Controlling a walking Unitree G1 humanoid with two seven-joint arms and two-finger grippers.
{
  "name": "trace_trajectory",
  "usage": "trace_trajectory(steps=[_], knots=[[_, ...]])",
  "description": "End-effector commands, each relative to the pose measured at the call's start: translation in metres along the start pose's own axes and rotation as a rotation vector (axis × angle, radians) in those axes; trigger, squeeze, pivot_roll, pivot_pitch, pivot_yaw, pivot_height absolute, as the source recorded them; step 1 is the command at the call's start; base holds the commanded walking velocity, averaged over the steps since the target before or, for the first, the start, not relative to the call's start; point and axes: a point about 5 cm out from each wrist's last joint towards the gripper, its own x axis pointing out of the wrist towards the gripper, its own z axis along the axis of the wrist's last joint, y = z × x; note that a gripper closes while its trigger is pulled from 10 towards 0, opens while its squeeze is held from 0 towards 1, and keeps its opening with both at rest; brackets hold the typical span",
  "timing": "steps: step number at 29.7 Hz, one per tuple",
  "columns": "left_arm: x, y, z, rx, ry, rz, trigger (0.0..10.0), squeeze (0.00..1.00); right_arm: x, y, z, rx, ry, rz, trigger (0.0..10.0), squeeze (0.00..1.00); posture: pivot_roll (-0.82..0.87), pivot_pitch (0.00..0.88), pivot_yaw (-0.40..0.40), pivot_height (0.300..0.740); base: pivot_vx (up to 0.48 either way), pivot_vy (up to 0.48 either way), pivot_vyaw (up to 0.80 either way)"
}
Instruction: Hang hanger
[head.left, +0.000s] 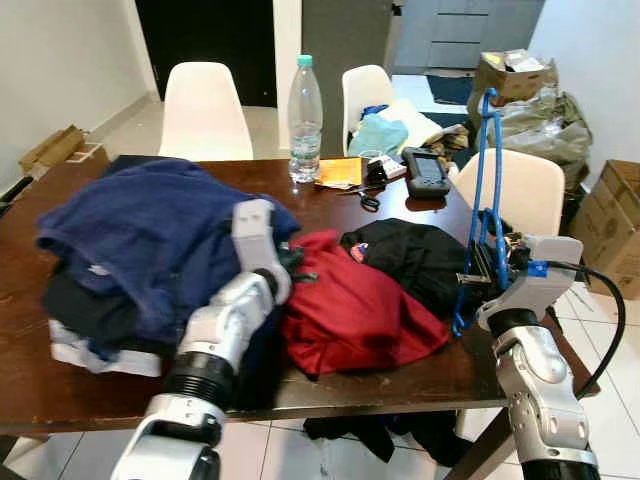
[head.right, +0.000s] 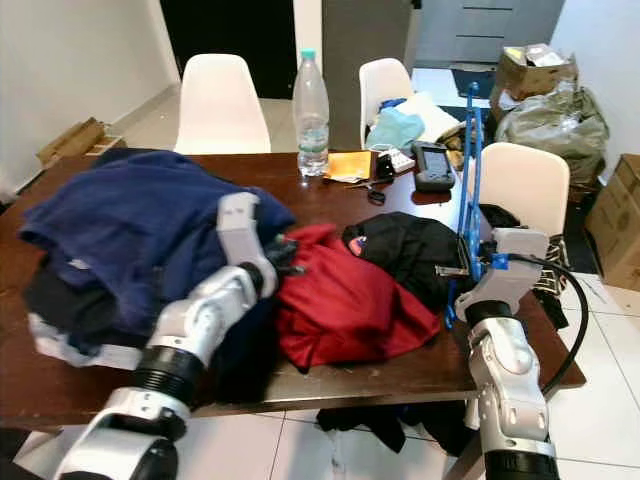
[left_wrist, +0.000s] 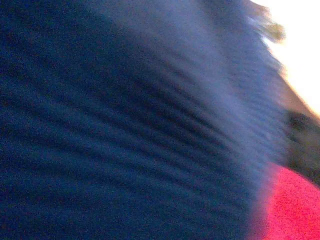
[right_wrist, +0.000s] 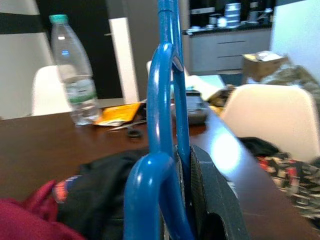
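While right tool (head.left: 487, 262) grips, hanger (head.left: 484, 190) stands upright

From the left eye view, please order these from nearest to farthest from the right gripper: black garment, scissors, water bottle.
Starting at the right gripper, shut on the blue hanger:
1. Black garment, just to its left.
2. Scissors, mid-table, farther back.
3. Water bottle, at the far edge.
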Motion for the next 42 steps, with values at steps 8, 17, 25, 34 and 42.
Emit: trace_trajectory(steps=[8,17,25,34,42], knots=[[-0.033,0.082,0.02,0.066,-0.129,0.394,10.0,0.0,-0.004,0.0,-0.022,0.017,0.112,-0.004,10.0,0.0,0.11,0.093,0.002,0.74,0.0,0.0,0.0],[-0.026,0.024,0.036,-0.029,-0.215,-0.008,10.0,0.0,-0.002,0.001,-0.022,0.017,0.115,0.004,10.0,0.0,0.11,0.092,-0.004,0.74,0.0,0.0,0.0],[-0.06,-0.085,0.078,-0.048,-0.344,-0.763,10.0,0.0,-0.002,-0.002,-0.02,0.01,0.11,-0.004,10.0,0.0,0.09,0.088,-0.001,0.74,0.0,0.0,0.0],[-0.103,-0.139,0.109,-0.046,-0.384,-1.228,10.0,0.0,-0.002,-0.003,-0.018,0.004,0.105,-0.007,10.0,0.0,0.08,0.08,0.003,0.74,0.0,0.0,0.0],[-0.06,-0.096,0.079,0.007,-0.23,-0.848,10.0,0.0,-0.002,-0.004,-0.018,-0.001,0.107,-0.006,10.0,0.0,0.08,0.086,0.001,0.74,0.0,0.0,0.0]])
